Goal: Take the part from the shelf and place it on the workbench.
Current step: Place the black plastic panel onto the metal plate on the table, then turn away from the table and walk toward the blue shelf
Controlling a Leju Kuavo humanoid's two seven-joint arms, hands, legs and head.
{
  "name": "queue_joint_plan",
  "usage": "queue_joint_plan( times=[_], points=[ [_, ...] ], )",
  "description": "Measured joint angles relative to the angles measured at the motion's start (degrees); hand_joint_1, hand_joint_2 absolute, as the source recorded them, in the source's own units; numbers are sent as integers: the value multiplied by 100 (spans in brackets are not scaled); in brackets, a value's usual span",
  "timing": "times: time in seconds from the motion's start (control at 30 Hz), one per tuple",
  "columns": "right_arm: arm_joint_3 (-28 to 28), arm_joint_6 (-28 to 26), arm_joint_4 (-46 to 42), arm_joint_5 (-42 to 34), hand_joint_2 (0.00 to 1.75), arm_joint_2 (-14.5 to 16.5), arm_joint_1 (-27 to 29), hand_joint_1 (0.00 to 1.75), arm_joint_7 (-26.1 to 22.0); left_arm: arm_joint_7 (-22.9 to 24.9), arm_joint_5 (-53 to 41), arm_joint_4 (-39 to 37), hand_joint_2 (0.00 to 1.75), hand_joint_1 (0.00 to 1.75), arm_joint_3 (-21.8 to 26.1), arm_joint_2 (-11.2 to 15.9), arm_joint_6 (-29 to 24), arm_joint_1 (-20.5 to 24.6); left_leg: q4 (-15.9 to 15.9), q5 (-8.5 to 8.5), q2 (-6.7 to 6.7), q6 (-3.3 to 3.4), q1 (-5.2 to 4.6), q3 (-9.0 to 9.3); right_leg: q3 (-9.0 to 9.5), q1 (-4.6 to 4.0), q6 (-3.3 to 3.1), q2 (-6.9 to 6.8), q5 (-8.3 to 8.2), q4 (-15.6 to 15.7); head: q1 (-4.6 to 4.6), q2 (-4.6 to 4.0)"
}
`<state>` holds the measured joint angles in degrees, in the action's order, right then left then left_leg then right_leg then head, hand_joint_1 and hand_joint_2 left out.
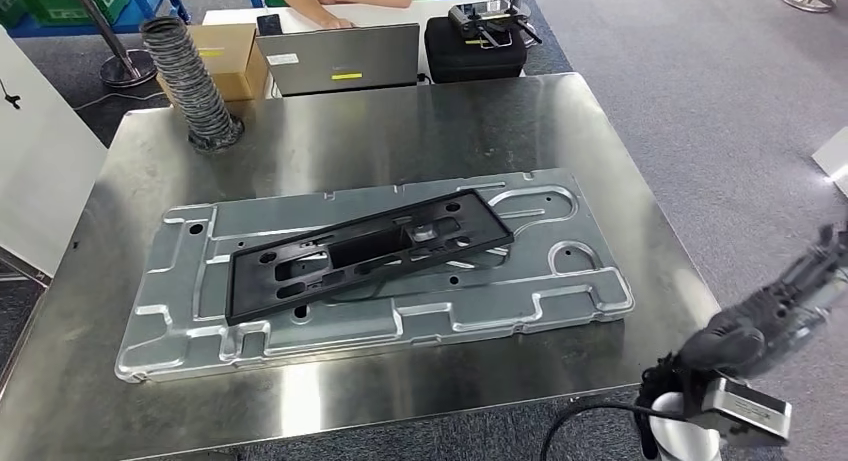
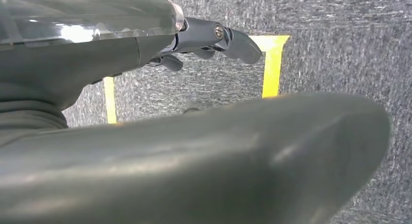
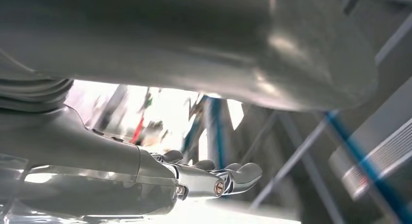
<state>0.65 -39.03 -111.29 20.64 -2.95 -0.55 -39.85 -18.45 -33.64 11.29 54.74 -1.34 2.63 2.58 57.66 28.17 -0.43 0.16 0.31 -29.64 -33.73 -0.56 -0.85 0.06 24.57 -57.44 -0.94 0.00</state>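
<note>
A black plastic frame part (image 1: pixel 368 252) lies flat on a stamped metal panel (image 1: pixel 560 306) atop the steel workbench (image 1: pixel 330 131). The right hand (image 1: pixel 735 341) hangs off the bench's near corner, empty, fingers loosely extended. The left hand (image 2: pixel 214 39), also empty, hovers above grey carpet (image 2: pixel 340 49) marked with yellow tape (image 2: pixel 272 63).

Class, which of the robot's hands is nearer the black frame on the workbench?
Right. The right hand hangs off the table's right edge, apart from the black frame; the left hand hangs over floor.
</note>
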Motion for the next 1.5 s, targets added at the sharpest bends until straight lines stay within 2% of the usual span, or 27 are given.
queue_joint_plan(
  times=[0.1, 0.13, 0.2, 0.27, 0.3, 0.33, 0.4, 0.47, 0.5, 0.53, 0.6, 0.67, 0.77, 0.8, 0.83, 0.9, 0.97, 1.03, 1.07, 1.13, 1.2, 1.27, 1.3, 1.33, 1.4, 1.43, 1.5],
  points=[
    [-374, -63, -335, -74, 0, -2, 456, 0, 0, -14, -53, 1, 0, 0, 23, 8, -5, -18, -65, -82, 20, 73, -4, -26, -32, 14, 97, 8, -23, -18, 3, 0],
    [-489, -66, -436, -78, 0, -1, 573, 0, -1, -26, -65, 2, 0, 0, 28, 10, -2, -18, -86, -128, 34, 109, 6, -50, -70, 21, 135, 14, 61, -88, -2, 0],
    [-680, -69, -587, -65, 0, 3, 778, 0, -2, -61, -79, 4, 0, 0, 42, 14, 22, -9, -110, -220, 66, 161, 24, -134, -241, 53, 208, 23, 486, -545, -13, 1],
    [-833, -71, -645, -42, 0, 9, 992, 0, -1, -91, -83, 5, 0, 0, 69, 16, 55, -8, -96, -294, 77, 174, 18, -251, -449, 91, 274, 21, 971, -1279, -24, 1],
    [-903, -71, -648, -38, 0, 13, 1093, 0, 0, -97, -83, 5, 0, 0, 85, 16, 64, -10, -82, -329, 83, 169, 15, -311, -482, 107, 296, 20, 1071, -1534, -24, 0],
    [-974, -71, -648, -44, 0, 15, 1174, 0, 0, -99, -83, 5, 0, 0, 98, 16, 68, -12, -64, -363, 88, 161, 14, -375, -422, 120, 309, 19, 1046, -1600, -25, 0],
    [-1110, -71, -648, -62, 0, 21, 1268, 0, 0, -101, -87, 5, 0, 0, 114, 13, 67, -7, -16, -431, 98, 134, 14, -502, 13, 138, 312, 14, 763, -1099, -26, 0],
    [-1238, -71, -647, -83, 0, 28, 1327, 0, 1, -99, -103, 5, 0, 0, 124, 10, 65, 2, 20, -497, 96, 84, 7, -578, 589, 126, 274, 9, 639, -257, -20, 1],
    [-1291, -71, -646, -96, 0, 32, 1364, 0, 2, -98, -112, 5, 0, 0, 132, 10, 65, 5, 23, -530, 94, 53, 4, -579, 761, 111, 243, 10, 634, 9, -17, 1],
    [-1343, -69, -643, -108, 0, 34, 1397, 0, 2, -94, -121, 5, 0, 0, 142, 10, 65, 7, 15, -568, 91, 20, 5, -572, 829, 91, 208, 14, 657, 134, -19, 1],
    [-1445, -54, -624, -92, 0, 54, 1464, 0, 1, -84, -140, 5, 0, 0, 166, 9, 65, 2, -18, -646, 88, -50, 14, -575, 769, 83, 123, 13, 564, 154, -31, 1],
    [-1548, -30, -584, -54, 0, 93, 1514, 0, 1, -75, -163, 5, 0, 0, 197, 7, 66, -10, 111, -442, 78, -107, 22, -679, 628, 104, 22, -1, 428, 180, -26, 1],
    [-1769, 106, -414, -84, 0, 201, 1618, 0, 2, -66, -182, 5, 0, 0, 246, -5, 70, -18, 1038, 440, 69, -145, 32, -917, 353, 95, -56, -16, 208, 184, 10, 0],
    [-1871, 163, -333, -104, 0, 247, 1656, 0, 3, -65, -185, 5, 0, 0, 257, -10, 71, -19, 1387, 597, 69, -153, 32, -950, 258, 83, -59, -19, 140, 175, 15, 0],
    [-1974, 206, -261, -121, 0, 289, 1686, 0, 4, -64, -185, 5, 0, 0, 265, -12, 72, -19, 1611, 609, 69, -154, 32, -921, 161, 72, -59, -22, 75, 161, 15, 0],
    [-2120, 240, -171, -133, 0, 347, 1720, 0, 4, -63, -185, 5, 0, 0, 275, -12, 72, -19, 1529, 330, 69, -134, 30, -637, -10, 58, -47, -22, -31, 122, 15, 0],
    [-2234, 310, -99, -130, 0, 396, 1733, 0, 4, -65, -189, 8, 0, 0, 284, -11, 70, -5, 721, 165, 65, -72, 10, 2, -150, 43, -19, -15, -120, 62, 16, 0],
    [-2407, 517, 41, -95, 0, 470, 1725, 0, 3, -70, -209, 14, 0, 0, 295, -11, 66, 19, -83, 266, 62, -11, -19, 524, -229, 31, 38, -18, -220, 20, 13, 0],
    [-2522, 649, 151, -57, 0, 513, 1705, 0, 3, -72, -226, 17, 0, 0, 301, -13, 63, 26, -261, 317, 63, 12, -33, 607, -241, 35, 75, -23, -274, 22, 14, 1],
    [-2764, 816, 409, 21, 0, 585, 1666, 0, 3, -78, -280, 19, 0, 0, 315, -24, 63, 17, -309, 227, 76, 70, -29, 545, -268, 53, 152, -21, -317, 29, 25, 1],
    [-2980, 901, 734, 111, 0, 622, 1632, 0, 4, -102, -368, 22, 0, 0, 349, -34, 68, 7, -334, 78, 102, 139, -10, 418, -373, 75, 220, -9, 34, -220, 13, 1],
    [-3192, 1072, 1239, 296, 0, 660, 1542, 0, 5, -151, -461, 25, 0, 0, 397, -40, 81, 1, -326, -63, 121, 174, -11, 243, -538, 112, 283, -5, 652, -877, -4, 1],
    [-3306, 1160, 1580, 416, 0, 684, 1477, 0, 6, -172, -498, 25, 0, 0, 417, -44, 93, -3, -314, -132, 127, 173, -13, 146, -594, 130, 314, -6, 842, -1244, -4, 1],
    [-3419, 1211, 1964, 517, 0, 704, 1406, 0, 7, -185, -532, 25, 0, 0, 431, -50, 106, -5, -291, -199, 131, 167, -15, 39, -592, 150, 338, -6, 872, -1511, -5, 0],
    [-3604, 1224, 2730, 639, 0, 721, 1268, 0, 10, -189, -586, 25, 0, 0, 447, -64, 125, -5, -222, -318, 132, 143, -14, -177, -343, 187, 363, -7, 590, -1523, -7, 0],
    [-3669, 1211, 3077, 657, 0, 723, 1203, 0, 12, -187, -603, 25, 0, 0, 450, -72, 130, -3, -174, -367, 130, 123, -14, -277, -79, 201, 364, -7, 442, -1247, -9, 0],
    [-3732, 1152, 3697, 607, 0, 712, 1075, 0, 10, -184, -645, 31, 0, 0, 460, -88, 137, 1, -79, -442, 125, 66, -26, -419, 573, 197, 334, -4, 495, -379, -5, 0]
  ],
)
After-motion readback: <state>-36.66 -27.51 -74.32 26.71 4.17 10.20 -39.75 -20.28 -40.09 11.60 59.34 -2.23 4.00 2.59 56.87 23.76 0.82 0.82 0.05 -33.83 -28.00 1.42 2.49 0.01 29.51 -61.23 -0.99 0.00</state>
